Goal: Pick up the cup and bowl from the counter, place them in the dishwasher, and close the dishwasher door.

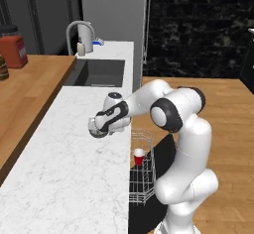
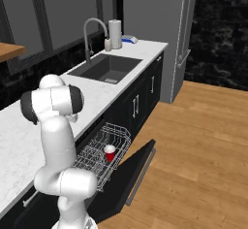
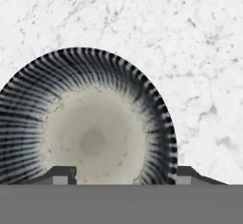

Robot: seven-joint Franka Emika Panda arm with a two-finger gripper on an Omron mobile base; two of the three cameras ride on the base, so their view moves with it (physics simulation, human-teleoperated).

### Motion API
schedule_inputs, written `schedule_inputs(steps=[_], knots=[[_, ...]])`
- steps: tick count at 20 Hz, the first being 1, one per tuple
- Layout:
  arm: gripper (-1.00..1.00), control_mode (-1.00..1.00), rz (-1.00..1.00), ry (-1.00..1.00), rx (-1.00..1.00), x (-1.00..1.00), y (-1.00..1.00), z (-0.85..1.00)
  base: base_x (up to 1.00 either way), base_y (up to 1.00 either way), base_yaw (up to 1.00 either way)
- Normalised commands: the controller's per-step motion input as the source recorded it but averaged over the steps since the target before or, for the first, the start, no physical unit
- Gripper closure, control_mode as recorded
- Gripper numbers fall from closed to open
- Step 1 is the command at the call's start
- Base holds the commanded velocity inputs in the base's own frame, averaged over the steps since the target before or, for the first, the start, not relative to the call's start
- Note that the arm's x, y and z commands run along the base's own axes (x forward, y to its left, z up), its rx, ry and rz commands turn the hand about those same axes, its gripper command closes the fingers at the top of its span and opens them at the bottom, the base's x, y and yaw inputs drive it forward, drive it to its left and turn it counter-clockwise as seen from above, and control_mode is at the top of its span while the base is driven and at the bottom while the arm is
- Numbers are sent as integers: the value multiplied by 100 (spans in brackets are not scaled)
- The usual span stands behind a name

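The arm is reaching out over the white marble surface (image 1: 64, 168), with its tool (image 1: 97, 128) sitting low over the bowl (image 1: 94, 126) near the slab's front edge. In the hand view the bowl (image 3: 90, 128) is lying directly under the camera: a pale, speckled centre ringed by dark, finely ribbed sides, resting on the veined marble (image 3: 190, 52). The tool (image 3: 122, 176) is straddling it, one dark fingertip (image 3: 60, 174) sitting inside the bowl over its pale floor and the other fingertip (image 3: 186, 174) sitting just outside the rim on the opposite side, so a stretch of the bowl's wall is standing between them. The jaws are standing apart around that wall, and whether they are already pressing on it or hanging loose around it cannot be told. Below the slab's edge the dishwasher door (image 2: 130, 174) is slanting upward, only partly open, and the silver wire rack (image 2: 104, 153) is drawn out over it. The red cup (image 2: 110, 153) is standing upright in that rack, its white inside facing up; the left base view is showing the same cup (image 1: 139, 155) in the rack (image 1: 141, 178) just beside the arm's white upper links. Farther along the slab a dark sink (image 2: 104, 68) with a curved faucet (image 2: 92, 36) is set into the marble.
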Motion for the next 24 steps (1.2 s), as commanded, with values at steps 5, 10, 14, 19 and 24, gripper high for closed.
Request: schedule_inputs(steps=[5,10,14,19,24], knots=[[100,-100,0,-1,0,0,9,-26,0,0,0],[100,-100,-9,-1,0,-11,-40,-2,0,0,0],[100,-100,-24,-1,0,-14,-96,1,0,0,0],[100,-100,-23,0,5,-3,-98,6,0,0,0],[100,-100,-29,0,4,0,-100,8,0,0,0]])
